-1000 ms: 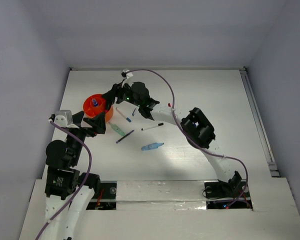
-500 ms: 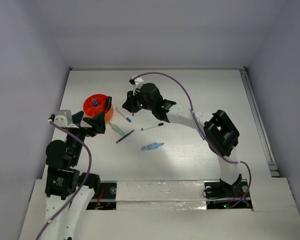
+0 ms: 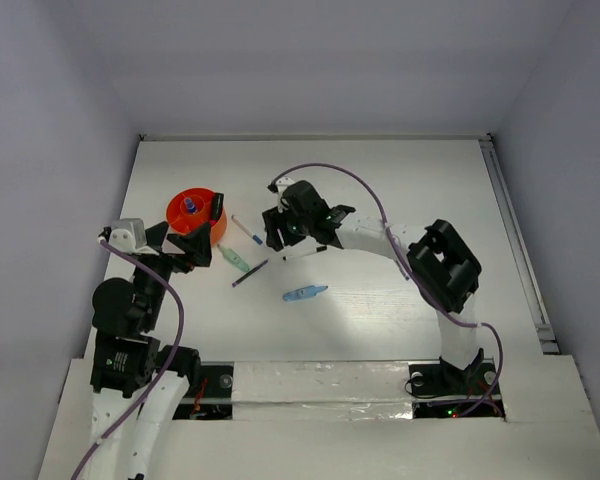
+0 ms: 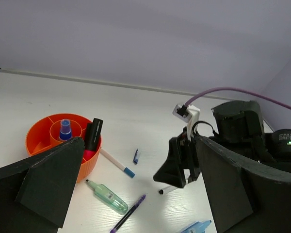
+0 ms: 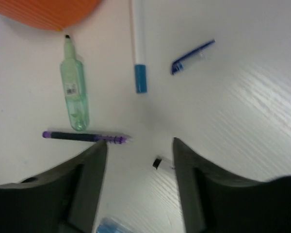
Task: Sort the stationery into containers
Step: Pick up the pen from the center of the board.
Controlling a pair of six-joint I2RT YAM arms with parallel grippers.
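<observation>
Right gripper [image 5: 139, 145] has swung off the cup [image 4: 36, 138] and over the loose pens [image 5: 139, 48] — fingers apart, a black-tipped white pen [image 5: 161, 163] between them. Left gripper [image 3: 190, 245] hangs wide open beside the cup, which holds a highlighter [image 4: 93, 138] and a bottle [image 4: 65, 130].

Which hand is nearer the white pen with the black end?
Right. The right hand hangs over the white pen, at its black end; the left hand is beside the orange cup.
</observation>
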